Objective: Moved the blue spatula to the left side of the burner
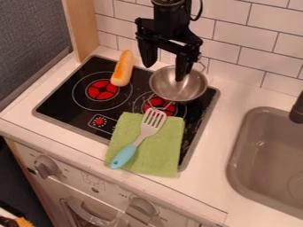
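White oven front (115, 190), grey knobs. Black stovetop (65, 111) behind; grey sink (238, 146) to its right. Black gripper (165, 64), jaws apart, above silver metal bowl (174, 92). Blue-handled slotted spatula (140, 141) on green cloth (163, 153), head toward right burner (158, 105). Golden-brown bread (122, 68) by left burner (102, 90).

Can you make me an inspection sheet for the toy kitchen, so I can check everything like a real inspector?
Surface: black stovetop set in a white counter.
Job's things: blue-handled spatula on the green cloth, slotted head towards the burner nearer the sink.
Clutter: bread beside the other burner; metal pan near the wall.
Pincer: open, no spatula in it.
Cables: one black loop beside the arm.
Surroundings: tiled wall, sink, oven knobs below the counter.
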